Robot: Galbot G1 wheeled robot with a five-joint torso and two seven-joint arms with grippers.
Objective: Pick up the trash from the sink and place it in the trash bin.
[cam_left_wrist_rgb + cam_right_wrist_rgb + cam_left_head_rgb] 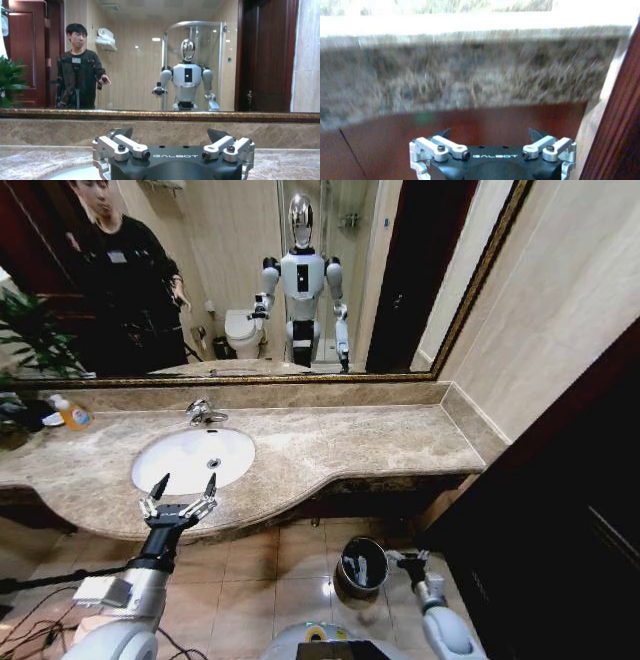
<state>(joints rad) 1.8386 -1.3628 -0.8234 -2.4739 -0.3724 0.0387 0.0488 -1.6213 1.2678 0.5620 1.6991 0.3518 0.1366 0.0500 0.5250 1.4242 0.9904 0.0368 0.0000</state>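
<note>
One sink [190, 458]: white oval basin set in the beige marble tabletop [340, 445], with one chrome faucet [203, 413] at its back edge. From the head view the basin bowl looks bare white apart from the drain; no trash pieces can be made out in it.

One trash bin [361, 566]: small, round, dark, with a shiny rim, standing on the tiled floor [270, 580] below the tabletop's front edge. Pale bits show inside it, too small to count or identify.

One orange-yellow bottle [73, 414] stands on the tabletop near the far left, well apart from the sink, beside a green plant [35, 330].

Two tools. Left tool [178, 498] hovers at the front rim of the sink, fingers spread wide, nothing between them, touching nothing. In the left wrist view its fingers [120, 144] stand well apart with the marble backsplash and the mirror [150, 56] ahead.

Right tool [409, 559] is low, just beside the trash bin on its right, above the floor. In the right wrist view its fingers [442, 144] are likewise spread wide and empty, facing the marble edge of the tabletop and the dark wood under it.
</note>
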